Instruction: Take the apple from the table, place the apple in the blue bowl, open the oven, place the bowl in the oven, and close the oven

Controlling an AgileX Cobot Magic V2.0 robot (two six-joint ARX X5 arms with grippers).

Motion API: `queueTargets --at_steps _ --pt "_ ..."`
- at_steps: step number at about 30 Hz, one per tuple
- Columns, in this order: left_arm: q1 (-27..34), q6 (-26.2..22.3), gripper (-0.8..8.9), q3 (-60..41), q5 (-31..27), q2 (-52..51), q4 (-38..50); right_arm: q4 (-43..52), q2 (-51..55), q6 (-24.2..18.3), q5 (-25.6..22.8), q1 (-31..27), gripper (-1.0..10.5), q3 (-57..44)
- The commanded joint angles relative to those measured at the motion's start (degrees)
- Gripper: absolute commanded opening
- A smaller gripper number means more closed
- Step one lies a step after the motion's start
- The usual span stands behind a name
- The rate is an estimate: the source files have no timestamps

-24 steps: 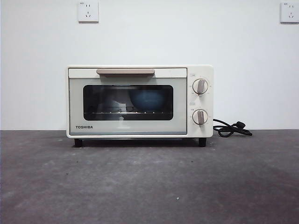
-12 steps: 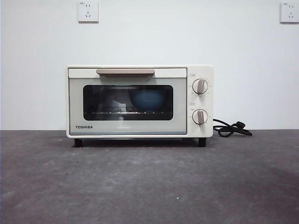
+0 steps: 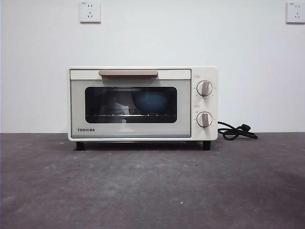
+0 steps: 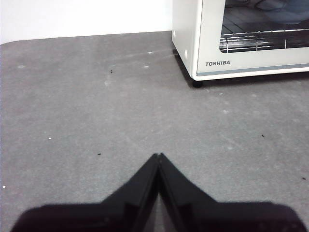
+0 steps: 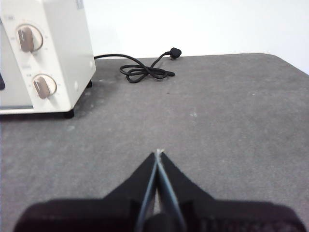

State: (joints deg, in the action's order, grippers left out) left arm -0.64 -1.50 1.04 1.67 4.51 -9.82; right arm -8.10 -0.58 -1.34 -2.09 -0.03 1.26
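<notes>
The cream oven (image 3: pixel 143 103) stands on the table (image 3: pixel 152 186) with its door closed. Through the dark glass I see the blue bowl (image 3: pixel 150 102) resting on the rack inside. The apple is hidden from view. In the left wrist view my left gripper (image 4: pixel 158 155) is shut and empty over bare table, well in front of the oven's (image 4: pixel 241 38) left corner. My right gripper (image 5: pixel 158 152) is shut and empty too, over the table out from the oven's (image 5: pixel 46 53) knob side. Neither arm shows in the front view.
A black cord and plug (image 3: pixel 236 131) lie coiled on the table right of the oven, also seen as a cord (image 5: pixel 145 70) in the right wrist view. Two wall sockets (image 3: pixel 90 11) sit high on the white wall behind.
</notes>
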Motion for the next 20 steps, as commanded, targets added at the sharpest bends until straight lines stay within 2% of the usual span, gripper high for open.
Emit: queueTargets --at_steps 1,20 --pt "0.07 -0.59 -0.04 -0.59 0.02 0.0 0.26 0.33 0.15 -1.68 -0.07 -0.09 0.0 -0.46" --pt "0.09 -0.59 -0.04 -0.59 0.02 0.0 0.26 -2.4 0.04 -1.66 -0.26 -0.09 0.0 -0.44"
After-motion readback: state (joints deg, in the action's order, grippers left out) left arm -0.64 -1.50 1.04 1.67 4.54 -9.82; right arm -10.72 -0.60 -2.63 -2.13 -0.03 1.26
